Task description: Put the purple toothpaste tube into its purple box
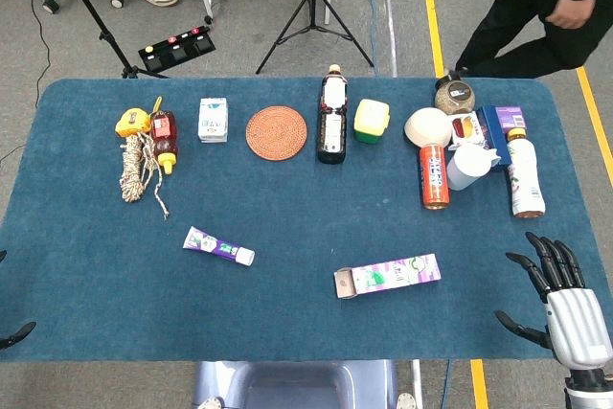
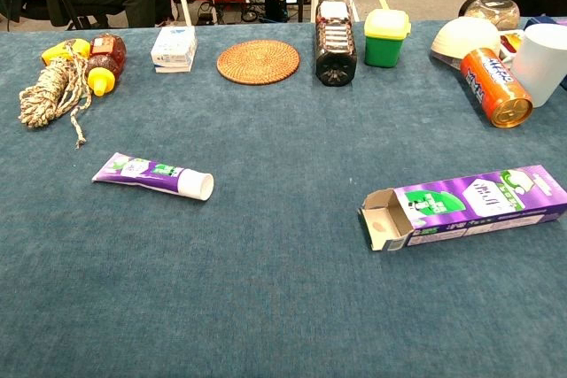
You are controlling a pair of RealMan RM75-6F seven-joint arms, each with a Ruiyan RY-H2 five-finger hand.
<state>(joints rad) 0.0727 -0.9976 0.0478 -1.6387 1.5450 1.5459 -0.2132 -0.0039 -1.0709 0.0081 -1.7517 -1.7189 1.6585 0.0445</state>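
Observation:
The purple toothpaste tube [image 1: 218, 247] [image 2: 152, 175] lies flat at the front left of the blue table, white cap pointing right. The purple box [image 1: 388, 277] [image 2: 465, 205] lies flat at the front right, its open flap end facing left toward the tube. My right hand [image 1: 560, 299] hovers at the table's front right corner, to the right of the box, fingers spread and holding nothing. Of my left hand [image 1: 13, 334] only dark fingertips show at the left edge of the head view, apart from each other and far from the tube. Neither hand shows in the chest view.
Along the back lie a rope [image 1: 139, 165], honey bottle [image 1: 165, 139], small white box [image 1: 213, 120], woven coaster [image 1: 277, 132], dark bottle [image 1: 331, 120], yellow-green container [image 1: 372, 121], bowl [image 1: 428, 126], orange can [image 1: 434, 176], white cup [image 1: 469, 167] and a drink bottle [image 1: 525, 174].

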